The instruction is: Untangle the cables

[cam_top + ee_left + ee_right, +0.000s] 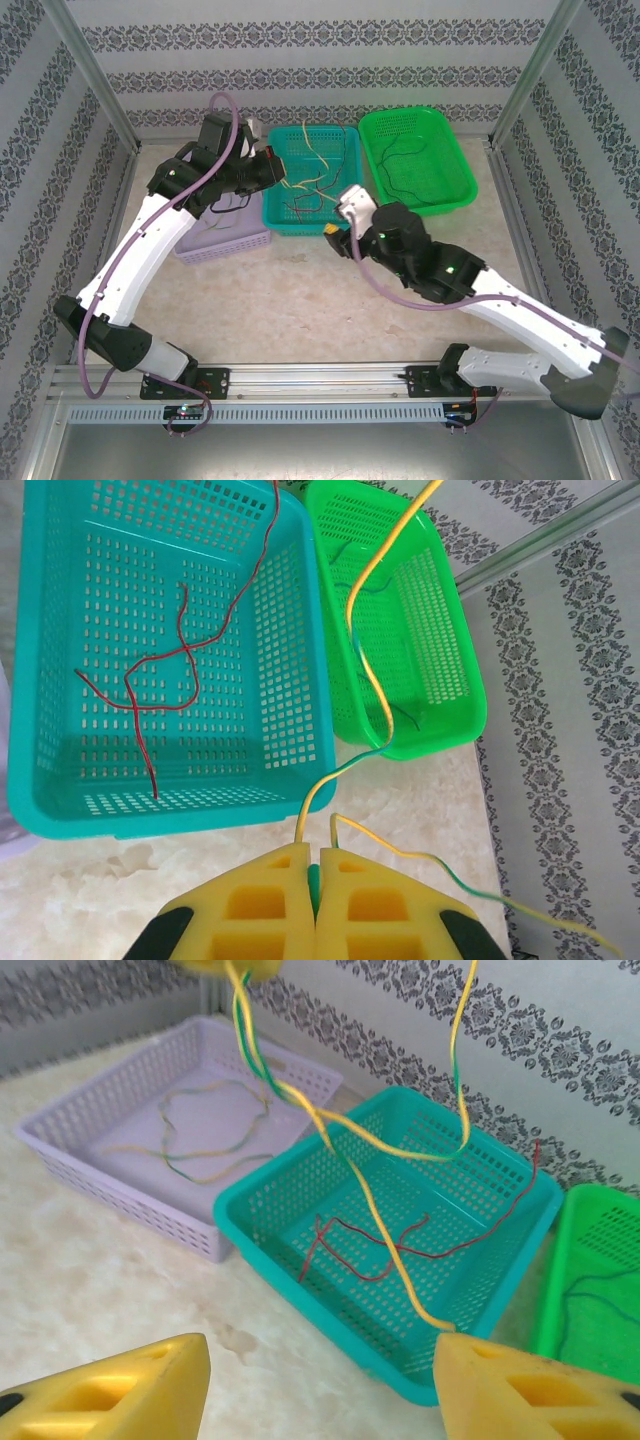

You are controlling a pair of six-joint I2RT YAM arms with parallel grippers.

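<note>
- Plainly, the left claw (312, 852) is pressed together on a yellow-green cable (350, 610), holding it up over the teal basket (300, 1275). The wire is thin, so a sideways tug could slide it out of the pinch and drop it onto the red cables (185, 660) on the basket floor.
- Yellow-green lengths hang and loop away from that pinch (1 cable or 2, I cannot tell). If they cross each other, pulling them apart may tighten the crossing rather than free it.
- The right claw (322, 1350) is partly open, high by the near side of the teal basket. A hanging end reaches the finger on the right of its wrist view. Closing from here could miss that tip or trap a second loop with it.
- A dangling end could poke through the holes in the basket wall and snag, and the light basket would then drag across the bench (100, 1290).
- Both arms crowd the same basket, so a hasty swing risks a knock between them.
- Sorting could slip too. The lavender basket (120, 1175) on the left already holds a yellow-green cable (215, 1175), and the green basket (440, 630) on the right holds a dark cable (600, 1280). A loose drop might land across 2 baskets.
</note>
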